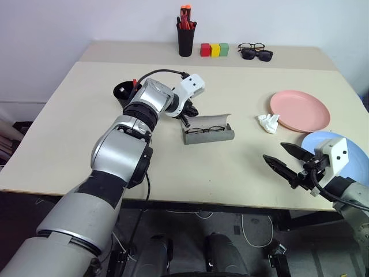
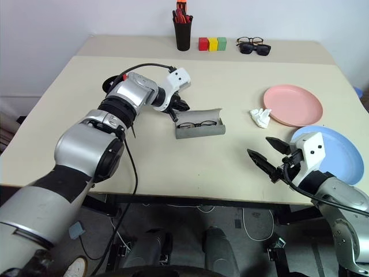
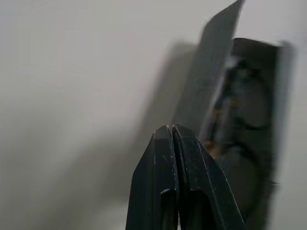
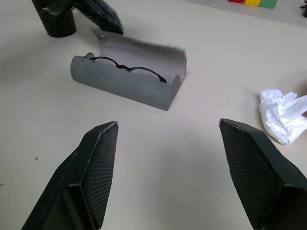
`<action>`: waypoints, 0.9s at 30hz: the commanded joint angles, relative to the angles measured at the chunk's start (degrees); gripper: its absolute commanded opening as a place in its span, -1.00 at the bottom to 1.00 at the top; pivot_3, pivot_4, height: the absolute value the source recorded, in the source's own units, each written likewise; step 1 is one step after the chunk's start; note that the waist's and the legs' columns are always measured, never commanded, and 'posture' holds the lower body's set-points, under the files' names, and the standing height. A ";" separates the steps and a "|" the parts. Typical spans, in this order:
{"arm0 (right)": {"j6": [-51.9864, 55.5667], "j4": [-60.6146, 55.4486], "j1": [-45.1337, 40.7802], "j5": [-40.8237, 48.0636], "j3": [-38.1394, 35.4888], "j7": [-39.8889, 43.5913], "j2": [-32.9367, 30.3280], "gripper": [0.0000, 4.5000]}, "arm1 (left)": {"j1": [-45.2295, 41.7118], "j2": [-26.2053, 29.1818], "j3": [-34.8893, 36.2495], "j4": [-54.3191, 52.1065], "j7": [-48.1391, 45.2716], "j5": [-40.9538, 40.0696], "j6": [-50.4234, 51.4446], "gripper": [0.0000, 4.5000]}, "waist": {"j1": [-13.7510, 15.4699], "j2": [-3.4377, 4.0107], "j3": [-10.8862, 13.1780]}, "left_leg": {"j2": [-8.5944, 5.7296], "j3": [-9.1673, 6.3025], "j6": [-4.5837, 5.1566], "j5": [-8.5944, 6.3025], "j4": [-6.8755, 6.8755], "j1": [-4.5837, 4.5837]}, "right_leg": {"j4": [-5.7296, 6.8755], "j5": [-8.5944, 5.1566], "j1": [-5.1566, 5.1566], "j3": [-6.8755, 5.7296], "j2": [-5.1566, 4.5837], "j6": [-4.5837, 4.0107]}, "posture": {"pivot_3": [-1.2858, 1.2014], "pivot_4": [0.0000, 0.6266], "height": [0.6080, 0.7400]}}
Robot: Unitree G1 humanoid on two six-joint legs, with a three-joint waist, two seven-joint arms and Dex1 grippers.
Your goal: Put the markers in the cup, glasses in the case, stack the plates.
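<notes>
Left gripper (image 2: pixel 175 113) clenched with nothing between the fingers, tips just at the raised lid's left end of the case (image 2: pixel 200 129); in the left wrist view the two black fingers (image 3: pixel 175 158) press flat together, blurred case lid right behind them. Case is grey felt, sits open mid-tabletop (image 1: pixel 69 115), lid standing up at the back. Glasses (image 1: pixel 205 129) already lie inside the case, thin dark frame visible above the front wall; the right wrist view shows them there too (image 4: pixel 125 67). Right gripper (image 1: pixel 286 159) released, fingers spread wide, holding nothing, hovering over the near right part of the tabletop and pointing toward the case, well apart from it. Black cup (image 1: pixel 123 92) stands on the left side of the tabletop, partly hidden behind the left arm; something red pokes up at its rim, can't tell which marker. Pink plate (image 1: pixel 300 111) lies flat on the right side; light blue plate (image 2: pixel 331 151) nearer the edge, right behind the right gripper, just beside the pink one, not stacked; whether the rims touch I can't tell. Crumpled white tissue (image 1: pixel 268 122) touches the pink plate's left rim. At the back: black pen holder (image 1: pixel 185 38) with red and orange pens, red, yellow and green blocks (image 1: pixel 214 49) in a row, black sunglasses (image 1: pixel 256 54) with another dark-framed pair right behind them.
</notes>
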 commanded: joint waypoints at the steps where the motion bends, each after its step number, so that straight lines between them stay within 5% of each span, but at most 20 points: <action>1: -1.72 0.76 0.11 -0.32 -0.67 0.30 -0.76 0.52 | 0.33 0.06 -0.84 -3.32 -5.54 -0.72 0.35 -0.98 | -0.06 0.00 0.00 | 0.00 0.00 0.00 0.00 0.00 0.00 | 0.01 0.00 0.00 0.00 0.00 0.00 | 0.03 -0.52 1.00; 8: -3.90 5.99 -2.49 -6.28 -1.00 -5.77 -0.05 0.52 | 9.84 0.12 -7.79 -16.74 -10.93 1.74 5.43 -0.98 | -0.22 0.10 -0.09 | 0.02 0.01 0.00 0.00 0.00 0.05 | 0.06 0.00 0.01 0.04 -0.01 0.00 | 0.03 -0.52 1.00; 16: -8.02 12.43 -4.79 -13.88 -5.19 -16.03 0.92 0.52 | 23.22 0.22 6.80 -53.16 -3.32 -16.22 2.15 -0.98 | -0.02 0.18 -0.13 | 0.04 0.02 -0.03 0.02 0.02 -0.03 | 0.13 0.00 -0.12 0.08 -0.28 0.00 | 0.03 -0.52 1.00; 21: -8.71 15.18 -1.46 -14.18 -4.91 -14.43 1.30 0.52 | 33.66 3.24 1.11 -69.89 -6.06 -20.27 6.05 -0.98 | -0.05 0.44 -0.29 | 0.03 0.02 -0.02 0.01 -0.03 0.07 | 0.10 0.00 0.00 0.09 -0.28 0.00 | 0.03 -0.52 1.00; 26: -10.29 18.75 -0.44 -13.66 -3.90 -12.18 1.97 0.52 | 39.85 4.01 -3.62 -75.83 -4.93 -21.42 5.75 -0.98 | -0.05 0.44 -0.29 | -0.03 0.06 0.11 0.08 0.05 0.13 | 0.10 0.04 0.12 0.08 -0.28 0.07 | 0.03 -0.52 1.00; 27: -10.55 19.17 -0.26 -13.81 -3.63 -11.98 2.04 0.52 | 40.35 4.29 -3.94 -75.95 -5.64 -22.43 6.19 -0.74 | -0.07 0.44 -0.29 | -0.03 0.06 0.13 0.08 0.05 0.13 | 0.11 0.04 0.12 0.08 -0.29 0.07 | 0.03 -0.52 1.00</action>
